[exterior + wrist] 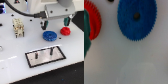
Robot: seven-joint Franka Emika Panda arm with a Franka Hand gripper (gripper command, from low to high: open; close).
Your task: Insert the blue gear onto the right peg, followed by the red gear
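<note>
The blue gear [49, 35] lies flat on the white table, with the smaller red gear [65, 31] just to its right in the exterior view. My gripper [55, 23] hangs above and between the two gears, open wide and holding nothing. Nearer the camera lies the grey black-edged plate [56, 55] with its two pins; the right peg [50, 51] stands bare. The wrist view looks down on the blue gear [136, 20], with the red gear [91, 20] cut off at the picture's edge.
A beige and white block-like fixture [19, 27] stands on the exterior view's left. The left-hand pin [38, 54] rises from the same plate. Cables and the arm's body fill the back.
</note>
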